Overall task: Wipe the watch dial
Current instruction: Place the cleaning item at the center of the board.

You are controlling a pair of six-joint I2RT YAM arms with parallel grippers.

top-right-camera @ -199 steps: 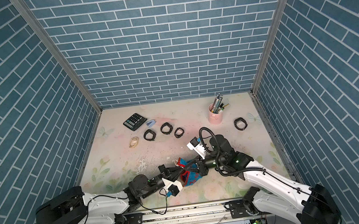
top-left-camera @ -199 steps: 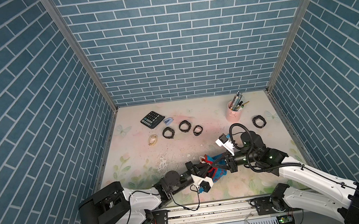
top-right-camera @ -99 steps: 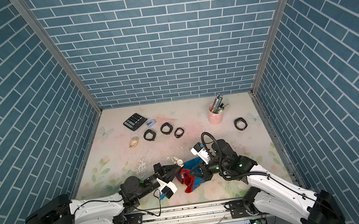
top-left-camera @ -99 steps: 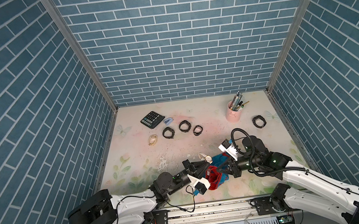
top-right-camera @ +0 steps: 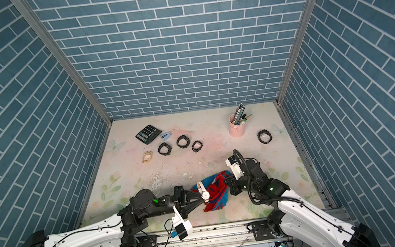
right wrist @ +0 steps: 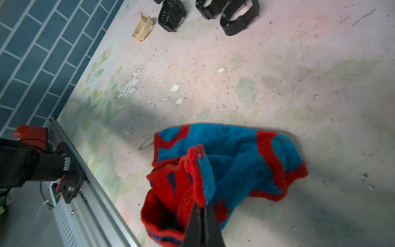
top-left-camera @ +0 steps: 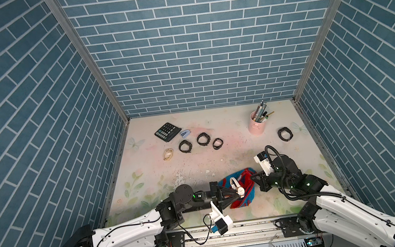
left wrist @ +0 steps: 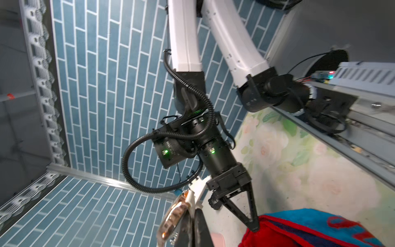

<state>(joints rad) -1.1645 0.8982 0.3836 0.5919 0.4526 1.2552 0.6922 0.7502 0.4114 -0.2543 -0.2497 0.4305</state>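
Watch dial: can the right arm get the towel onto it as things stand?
Probably yes. The right pincer is shut on the towel, which in a top view lies right by the watch held in the left pincer. Nothing stands between them, and the dial shows bare from above.

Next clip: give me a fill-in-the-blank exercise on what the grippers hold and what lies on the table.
1. The left gripper is shut on a round gold-cased wristwatch with a ____ strap.
2. The right gripper is shut on a fluffy terry cloth coloured blue and ____.
3. The black-strapped wristwatches lying on the floral tabletop number ____.
4. The pens stand in a ____ cylindrical cup.
Missing: white; red; four; pink.
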